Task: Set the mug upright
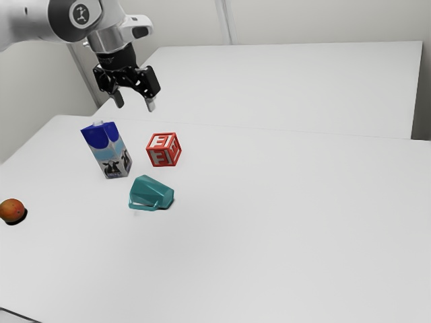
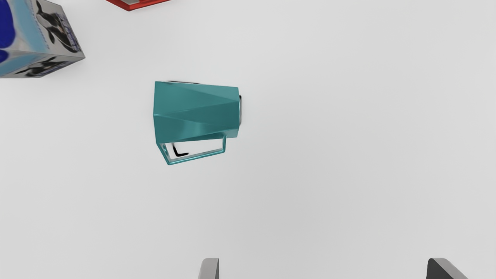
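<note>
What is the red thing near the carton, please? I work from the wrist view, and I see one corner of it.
Observer: It is a block with white letters on its faces.
Operator: Thank you. Are the fingers down at the table already?
Observer: No, they hang in the air above it.
Operator: And is there some other object, besides the mug, the carton and this block?
Observer: Yes, an orange fruit lies toward the exterior view's left.
</note>
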{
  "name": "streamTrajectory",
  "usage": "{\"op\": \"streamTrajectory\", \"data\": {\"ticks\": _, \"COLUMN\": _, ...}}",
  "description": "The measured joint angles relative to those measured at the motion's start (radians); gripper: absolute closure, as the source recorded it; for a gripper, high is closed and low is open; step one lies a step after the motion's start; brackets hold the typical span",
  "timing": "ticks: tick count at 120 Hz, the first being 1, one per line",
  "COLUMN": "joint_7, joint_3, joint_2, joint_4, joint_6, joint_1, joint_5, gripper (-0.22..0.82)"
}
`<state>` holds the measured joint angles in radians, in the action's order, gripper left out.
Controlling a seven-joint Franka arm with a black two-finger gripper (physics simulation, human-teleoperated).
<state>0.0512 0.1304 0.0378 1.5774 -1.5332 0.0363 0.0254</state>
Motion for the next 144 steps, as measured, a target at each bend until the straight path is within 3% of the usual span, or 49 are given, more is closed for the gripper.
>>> {"op": "streamTrajectory", "data": {"ticks": 39, "joint_7": -0.001, "joint_3": -0.009, "joint_2": 0.029, "joint_4": 0.022, "joint_6": 0.004, "joint_1": 0.004, "joint_5": 0.001, "gripper": 0.02}}
{"op": "streamTrajectory", "data": {"ticks": 76, "joint_7": -0.037, "joint_3": -0.017, "joint_2": 0.047, "joint_4": 0.052, "joint_6": 0.008, "joint_1": 0.115, "joint_5": -0.051, "gripper": 0.02}}
{"op": "streamTrajectory", "data": {"ticks": 102, "joint_7": -0.094, "joint_3": -0.017, "joint_2": 0.081, "joint_4": 0.172, "joint_6": -0.030, "joint_1": 0.242, "joint_5": -0.182, "gripper": 0.02}}
{"op": "streamTrajectory", "data": {"ticks": 144, "joint_7": -0.273, "joint_3": -0.017, "joint_2": 0.148, "joint_4": 0.418, "joint_6": -0.222, "joint_1": 0.398, "joint_5": -0.451, "gripper": 0.03}}
